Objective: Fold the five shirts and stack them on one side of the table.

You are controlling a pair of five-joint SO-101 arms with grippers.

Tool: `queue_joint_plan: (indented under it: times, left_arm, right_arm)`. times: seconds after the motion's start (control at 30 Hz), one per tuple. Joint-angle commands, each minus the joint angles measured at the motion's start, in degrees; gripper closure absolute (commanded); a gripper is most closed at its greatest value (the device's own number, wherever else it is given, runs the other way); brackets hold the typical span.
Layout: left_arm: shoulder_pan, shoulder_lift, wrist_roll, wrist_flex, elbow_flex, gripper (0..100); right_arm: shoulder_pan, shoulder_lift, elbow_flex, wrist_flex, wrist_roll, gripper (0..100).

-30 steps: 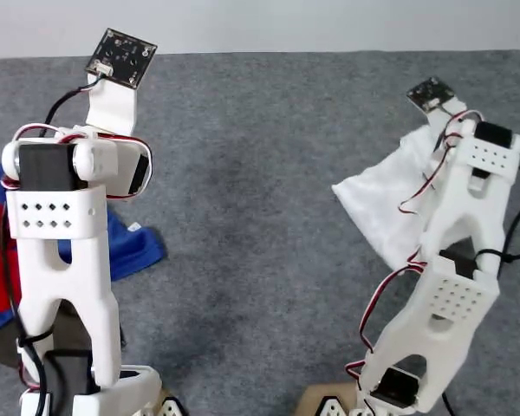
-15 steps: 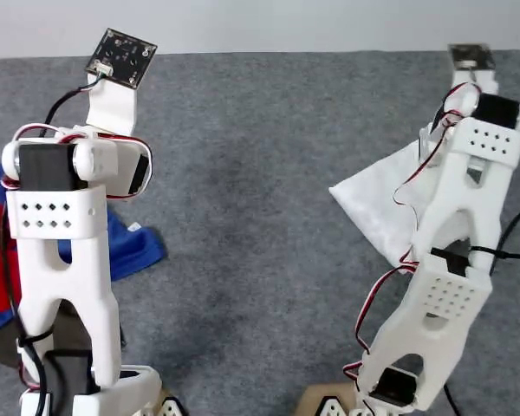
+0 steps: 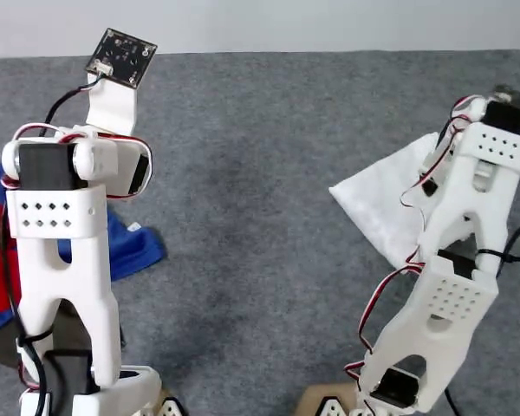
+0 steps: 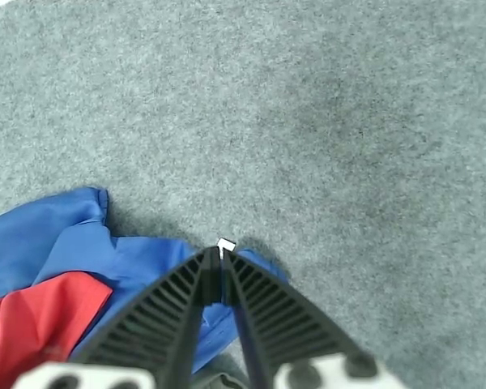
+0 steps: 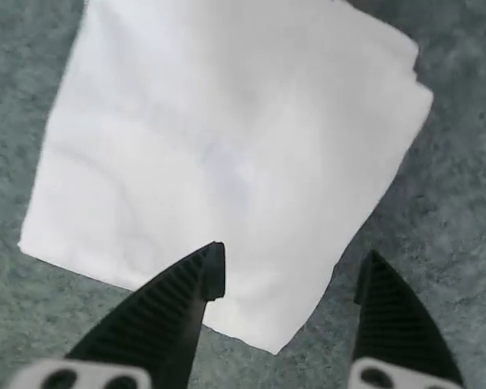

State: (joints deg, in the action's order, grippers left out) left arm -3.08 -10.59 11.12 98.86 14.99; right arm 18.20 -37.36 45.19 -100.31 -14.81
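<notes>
Hovering right fingers (image 5: 186,300) wide over square white shirt (image 5: 227,146) | left fingers (image 4: 178,312) closed | fuzzy grey table (image 4: 348,121)

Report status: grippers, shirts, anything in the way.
Left gripper shut, above blue shirt. Right gripper open, above folded white shirt. Red shirt overlaps the blue.

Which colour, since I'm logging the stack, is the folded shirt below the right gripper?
The folded shirt is plain white, clearest in the right wrist view.

A robotics lab bench: two white printed arms (image 3: 61,260), wires (image 3: 386,290) exposed, on a grey felt table (image 3: 260,156).
</notes>
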Motion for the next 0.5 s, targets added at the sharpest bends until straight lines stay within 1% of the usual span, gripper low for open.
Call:
queue_joint_plan:
  times: [0.0, 0.1, 0.23, 0.47]
  left_arm:
    - [-0.35, -0.26, 0.35, 0.26, 0.22, 99]
    - [-0.35, -0.26, 0.35, 0.26, 0.22, 99]
    - [-0.35, -0.26, 0.35, 0.26, 0.22, 99]
    - [-0.35, -0.26, 0.35, 0.26, 0.22, 99]
  right_arm:
    - [0.13, 0.66, -1.93, 1.36, -1.14, 70.9]
    - [-0.13, 0.66, -4.84, 4.97, -1.14, 68.3]
    - [-0.31, 0.48, -8.53, 8.92, -1.14, 68.3]
    - [-0.31, -6.20, -8.88, 15.16, -1.23, 68.2]
